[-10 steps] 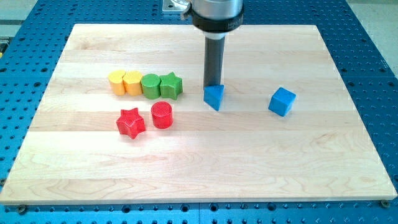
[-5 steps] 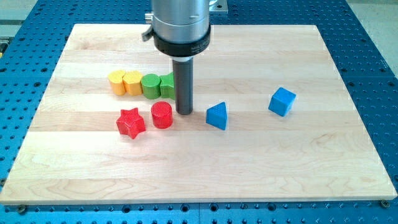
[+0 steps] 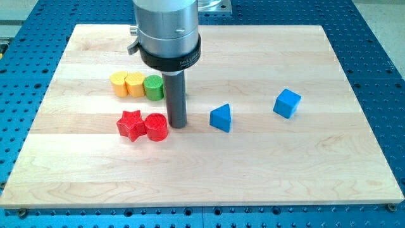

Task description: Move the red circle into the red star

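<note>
The red circle lies left of the board's middle, touching the right side of the red star. My tip stands right against the red circle's right side. The rod rises from there toward the view's top and hides the green star block behind it.
A row of blocks sits above the red pair: a yellow circle, a yellow block and a green circle. A blue triangle lies right of my tip, and a blue cube farther right. The wooden board lies on a blue perforated table.
My tip moved left and down the view, from the blue triangle to the red circle. The blue triangle shifted slightly down. The red circle slid left into the red star, which nudged left.
</note>
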`<action>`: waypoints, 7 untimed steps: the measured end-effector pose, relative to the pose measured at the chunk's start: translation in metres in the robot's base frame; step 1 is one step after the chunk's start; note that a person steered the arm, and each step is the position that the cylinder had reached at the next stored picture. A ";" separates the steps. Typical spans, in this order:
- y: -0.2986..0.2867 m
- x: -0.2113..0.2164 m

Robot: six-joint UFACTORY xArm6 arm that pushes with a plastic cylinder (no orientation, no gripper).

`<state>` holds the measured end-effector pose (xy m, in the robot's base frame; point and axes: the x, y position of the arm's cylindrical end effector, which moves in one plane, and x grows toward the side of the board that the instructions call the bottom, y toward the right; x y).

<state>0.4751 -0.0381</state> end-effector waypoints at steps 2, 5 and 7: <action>0.055 -0.033; 0.114 -0.021; 0.098 0.025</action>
<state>0.5003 0.0599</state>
